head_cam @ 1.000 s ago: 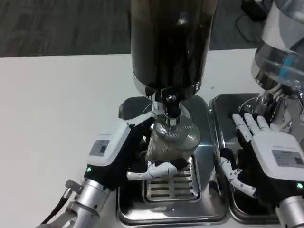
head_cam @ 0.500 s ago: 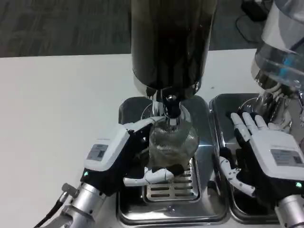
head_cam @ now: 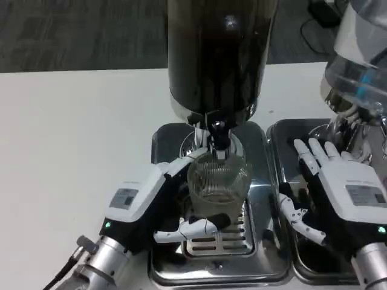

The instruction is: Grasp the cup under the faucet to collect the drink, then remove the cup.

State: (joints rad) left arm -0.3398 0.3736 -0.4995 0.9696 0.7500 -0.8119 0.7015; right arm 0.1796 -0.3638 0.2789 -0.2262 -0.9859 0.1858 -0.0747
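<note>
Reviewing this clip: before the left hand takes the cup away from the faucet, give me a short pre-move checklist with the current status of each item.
1. Left hand grips the cup: no, fingers are opening beside it.
2. Cup upright: ok, rim level, standing over the drip tray.
3. Cup under the faucet: ok, the spout sits directly above its rim.
4. Drink collected: cannot tell, the ribbed glass hides the level.
5. Faucet closed, no flow: cannot tell, no stream is discernible.
6. Right hand clear of the path: ok, open over the neighbouring tray, apart from the cup.
</note>
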